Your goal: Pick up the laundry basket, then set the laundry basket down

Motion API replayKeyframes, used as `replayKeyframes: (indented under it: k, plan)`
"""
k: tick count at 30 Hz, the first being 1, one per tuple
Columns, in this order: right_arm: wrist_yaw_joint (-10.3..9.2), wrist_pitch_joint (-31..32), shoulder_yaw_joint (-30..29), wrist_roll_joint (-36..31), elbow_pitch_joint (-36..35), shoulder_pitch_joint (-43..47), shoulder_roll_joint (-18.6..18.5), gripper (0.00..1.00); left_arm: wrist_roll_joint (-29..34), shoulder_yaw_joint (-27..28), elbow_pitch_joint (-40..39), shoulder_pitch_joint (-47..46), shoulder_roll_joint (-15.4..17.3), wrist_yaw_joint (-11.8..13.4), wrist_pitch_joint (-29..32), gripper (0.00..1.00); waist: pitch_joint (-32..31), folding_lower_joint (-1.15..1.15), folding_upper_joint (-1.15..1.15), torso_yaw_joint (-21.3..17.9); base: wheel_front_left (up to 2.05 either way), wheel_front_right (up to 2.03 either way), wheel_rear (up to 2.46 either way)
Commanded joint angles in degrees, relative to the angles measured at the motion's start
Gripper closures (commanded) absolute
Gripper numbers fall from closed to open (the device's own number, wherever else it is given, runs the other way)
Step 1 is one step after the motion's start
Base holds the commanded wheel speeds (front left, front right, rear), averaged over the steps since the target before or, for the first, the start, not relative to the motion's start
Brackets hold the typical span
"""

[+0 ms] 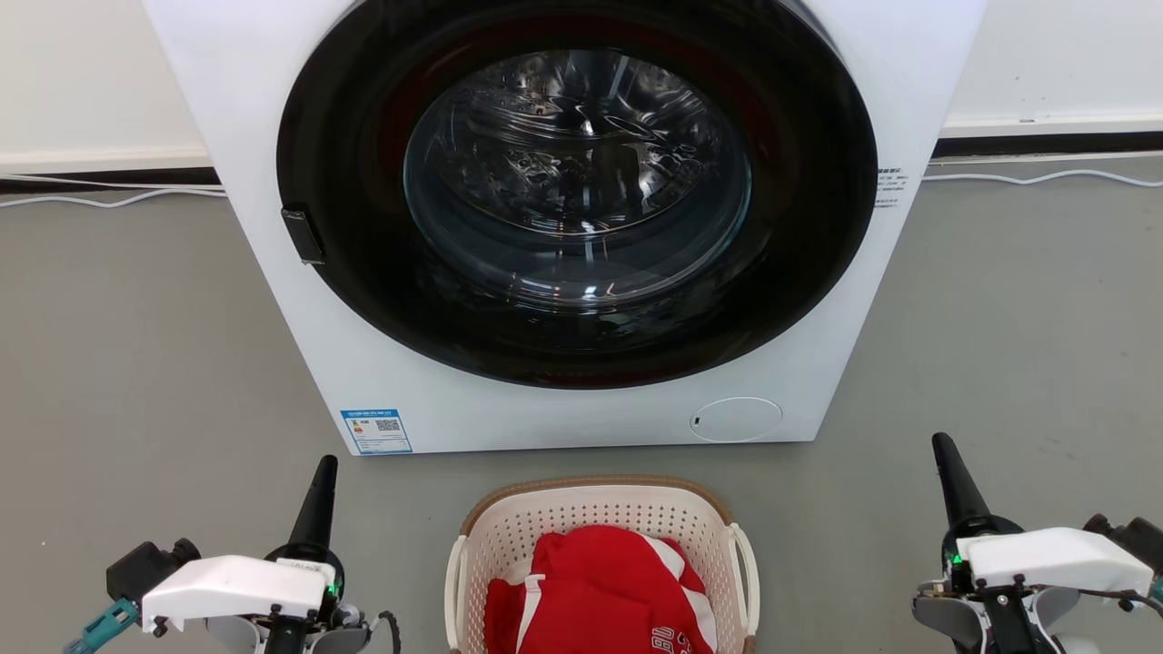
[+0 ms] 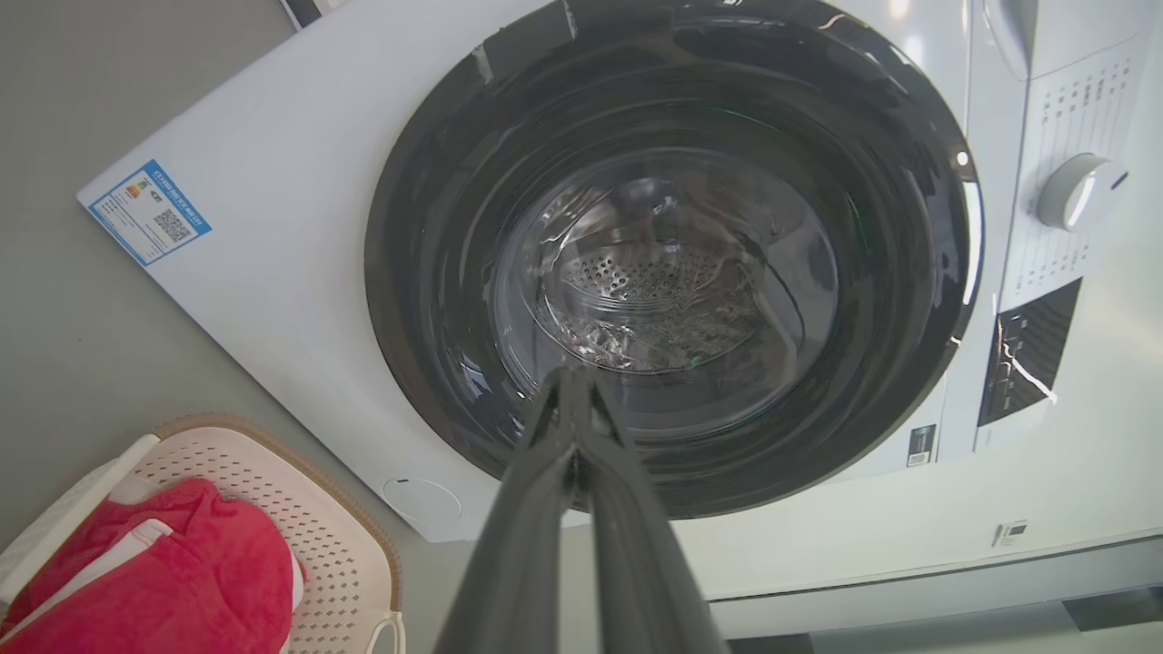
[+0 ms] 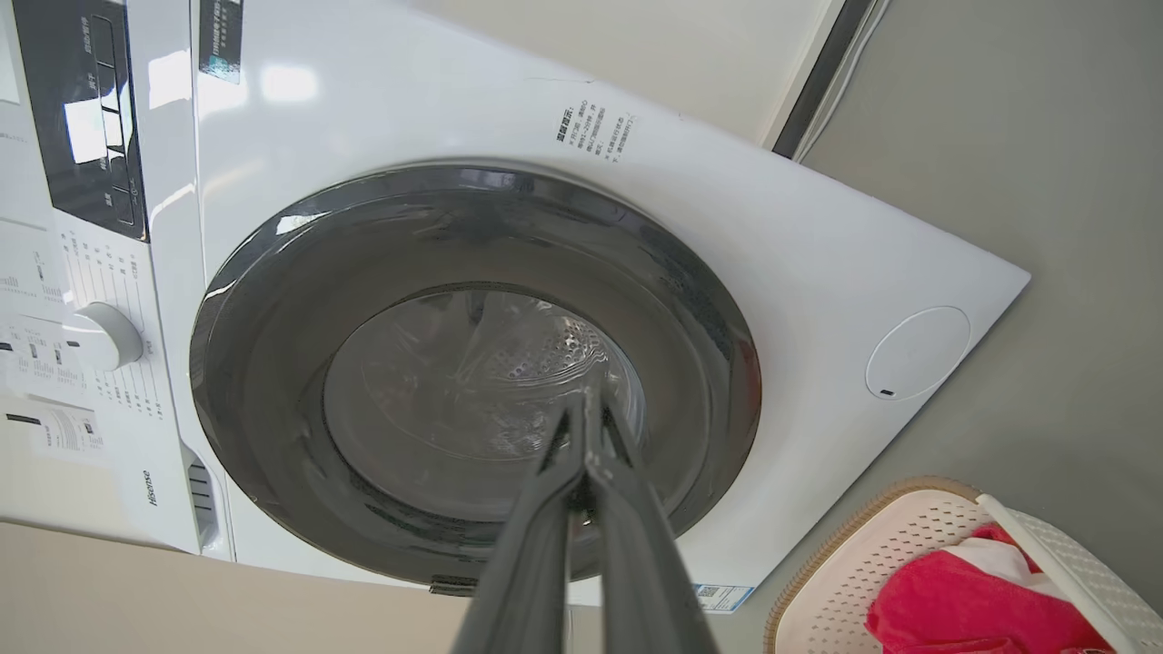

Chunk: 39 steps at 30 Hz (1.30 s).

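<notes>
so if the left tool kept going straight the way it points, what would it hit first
Most likely the washer's door glass: the left tool, fingers together, aims at its lower part. The laundry basket sits off to the side.

The laundry basket (image 1: 509, 536), before the washer (image 1: 263, 272), is cut off at its near end (a red garment (image 1: 600, 581) hides its floor); the washer's label (image 1: 375, 431) is illegible.

The head camera looked down close on the washer (image 1: 577, 218); both tilted wrist cameras faced it from low, all three sharing the laundry basket (image 1: 591, 513)
</notes>
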Motion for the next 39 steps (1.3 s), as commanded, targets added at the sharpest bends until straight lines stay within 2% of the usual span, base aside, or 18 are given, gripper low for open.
replayKeyframes:
  k: [1, 31, 39]
  plan:
    - [0.32, 0.9, 0.3, 1.8, -1.9, -1.1, -0.3, 1.0, -1.7, 1.6, -1.7, -1.2, 0.7, -0.5, 0.6, 1.0, 0.0, 0.0, 0.0, 0.0, 0.0, 0.0, 0.0]
    - [0.42, 5.9, -2.3, 20.3, -3.0, -0.3, 0.5, 1.0, -20.8, 3.7, -3.0, -1.0, 0.9, -0.9, 5.7, 1.0, -0.3, 0.0, 0.0, 0.8, 0.0, 0.0, 0.0]
    - [0.42, 6.0, -2.3, 20.6, -3.1, -0.3, 0.5, 1.0, -21.1, 3.7, -3.1, -1.0, 0.9, -0.9, 5.7, 1.0, -0.3, 0.0, 0.0, 0.8, 0.0, 0.0, 0.0]
